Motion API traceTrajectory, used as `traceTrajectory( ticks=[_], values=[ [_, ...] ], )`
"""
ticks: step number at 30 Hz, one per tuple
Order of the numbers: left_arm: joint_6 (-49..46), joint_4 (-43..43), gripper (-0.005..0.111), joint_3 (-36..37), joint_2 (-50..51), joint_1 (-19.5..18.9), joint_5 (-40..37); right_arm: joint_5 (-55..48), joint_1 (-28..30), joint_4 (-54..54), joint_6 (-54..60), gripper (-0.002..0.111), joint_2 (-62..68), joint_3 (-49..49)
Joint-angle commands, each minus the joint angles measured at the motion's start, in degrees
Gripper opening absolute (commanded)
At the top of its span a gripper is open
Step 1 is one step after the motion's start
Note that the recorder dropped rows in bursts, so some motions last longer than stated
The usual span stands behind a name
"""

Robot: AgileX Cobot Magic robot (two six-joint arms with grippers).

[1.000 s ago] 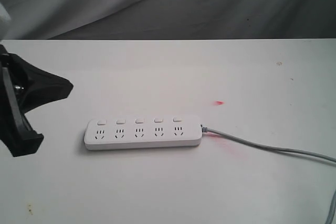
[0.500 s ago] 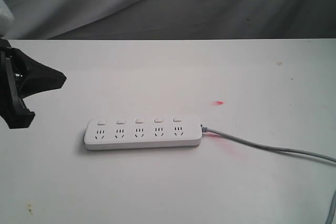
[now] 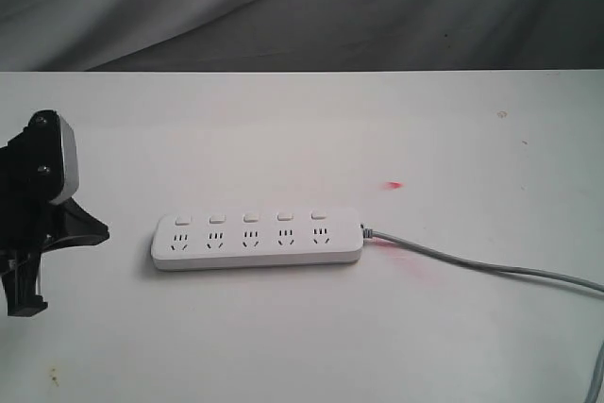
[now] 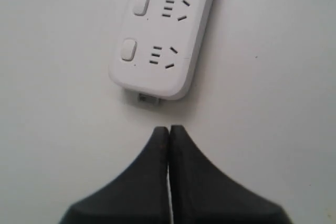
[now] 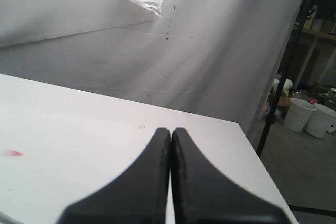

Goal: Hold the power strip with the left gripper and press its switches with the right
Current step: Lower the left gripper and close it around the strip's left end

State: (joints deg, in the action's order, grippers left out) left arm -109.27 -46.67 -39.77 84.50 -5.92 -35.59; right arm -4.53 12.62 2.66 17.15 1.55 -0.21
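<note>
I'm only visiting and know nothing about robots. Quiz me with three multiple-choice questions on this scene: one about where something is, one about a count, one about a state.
1. In the exterior view, from which end of the power strip does the grey cable leave?
A) the left end
B) the right end
C) neither, it leaves from the middle

2. How many switches does the strip carry?
A) three
B) five
C) seven

3. How does the left gripper stand?
A) wide open
B) shut on the strip
C) shut on nothing, short of the strip's end

Answers:
1 B: the cable runs from the strip's right end toward the picture's right edge.
2 B: five buttons stand in one row.
3 C: its jaws meet, with bare table between them and the strip.
</note>
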Motion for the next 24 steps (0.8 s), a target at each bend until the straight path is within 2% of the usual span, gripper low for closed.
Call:
traceTrajectory(
  ticks=[1,4,7,10,11,15,18,21,24],
  values=[
    [-0.8,-1.2,0.0,0.3,2.3,-0.1,2.1,0.0,0.4,0.3,0.0,0.0,-0.2,0.2],
    [-0.8,-1.8,0.001,0.1,2.9,-0.1,2.9,0.0,0.4,0.3,0.0,0.0,-0.2,0.2],
    [-3.3,-7.0,0.009,0.1,3.4,-0.1,2.9,0.0,0.4,0.3,0.0,0.0,-0.2,0.2],
    [-7.5,-12.0,0.025,0.1,3.6,-0.1,2.1,0.0,0.4,0.3,0.0,0.0,-0.2,0.2],
    [-8.0,-13.3,0.034,0.1,3.6,-0.1,2.4,0.0,0.4,0.3,0.0,0.0,-0.2,0.2],
    [-9.9,-14.0,0.066,0.1,3.6,-0.1,2.3,0.0,0.4,0.3,0.0,0.0,-0.2,0.2],
    [-10.7,-14.0,0.081,0.1,3.6,-0.1,2.4,0.0,0.4,0.3,0.0,0.0,-0.2,0.2],
    [-10.7,-14.0,0.086,0.1,4.2,-0.1,2.6,0.0,0.4,0.3,0.0,0.0,-0.2,0.2],
    [-10.7,-15.5,0.086,0.1,6.2,-0.1,2.2,0.0,0.4,0.3,0.0,0.0,-0.2,0.2]
  ],
)
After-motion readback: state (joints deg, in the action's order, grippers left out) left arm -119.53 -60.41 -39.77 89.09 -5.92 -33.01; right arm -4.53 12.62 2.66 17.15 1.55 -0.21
